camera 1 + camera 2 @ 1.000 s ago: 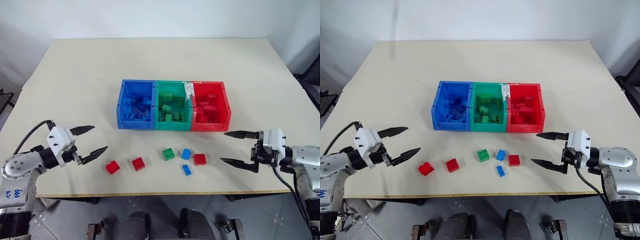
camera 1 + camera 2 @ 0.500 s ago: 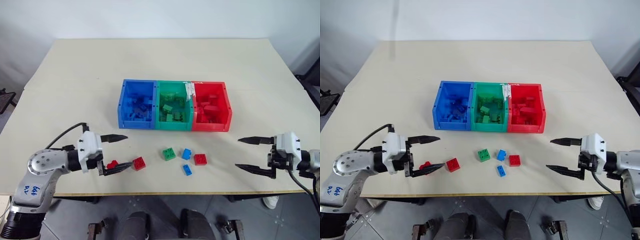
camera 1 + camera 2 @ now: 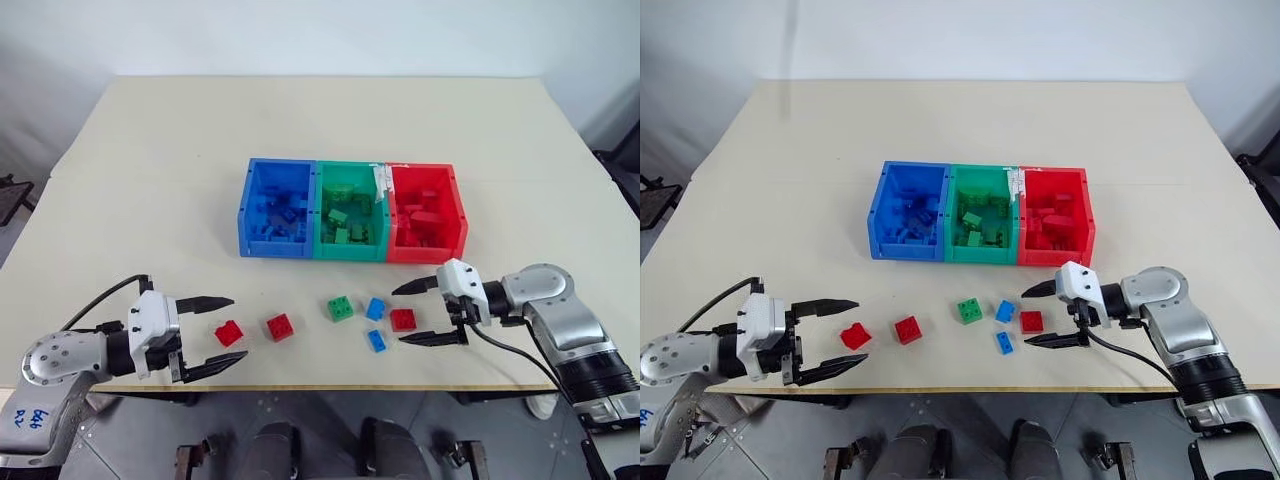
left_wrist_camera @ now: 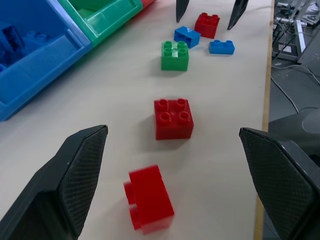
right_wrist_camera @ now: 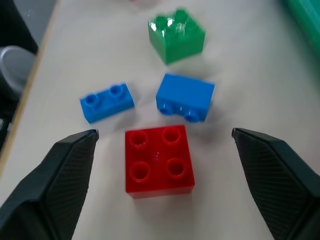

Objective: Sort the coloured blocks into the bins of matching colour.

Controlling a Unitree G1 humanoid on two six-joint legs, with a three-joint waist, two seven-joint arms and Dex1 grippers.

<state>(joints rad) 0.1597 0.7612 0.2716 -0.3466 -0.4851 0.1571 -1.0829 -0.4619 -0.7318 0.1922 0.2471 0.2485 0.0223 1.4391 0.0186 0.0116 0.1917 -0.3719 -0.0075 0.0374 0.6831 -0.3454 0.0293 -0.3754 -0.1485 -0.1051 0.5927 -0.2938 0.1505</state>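
Note:
Three joined bins stand mid-table: blue (image 3: pixel 270 247), green (image 3: pixel 350 250) and red (image 3: pixel 425 252), each with blocks of its colour inside. Several loose blocks lie in front. My left gripper (image 3: pixel 238 328) is open, its fingers on either side of the leftmost red block (image 3: pixel 229 333) without touching it. A second red block (image 3: pixel 279 326) lies just beyond. My right gripper (image 3: pixel 397 317) is open and straddles a red block (image 5: pixel 159 161) with a gap on each side. Past that lie a green block (image 3: pixel 340 308), a blue block (image 3: pixel 375 308) and a smaller blue block (image 3: pixel 375 340).
The loose blocks lie in a row close to the table's front edge (image 3: pixel 320 385). The far half of the table (image 3: pixel 320 120) behind the bins is bare. In the left wrist view the right gripper's fingers (image 4: pixel 180 7) show beyond the blocks.
My left gripper came in from the left to the leftmost red block. My right gripper swung in from the right and lower, so its fingers now flank the red block there.

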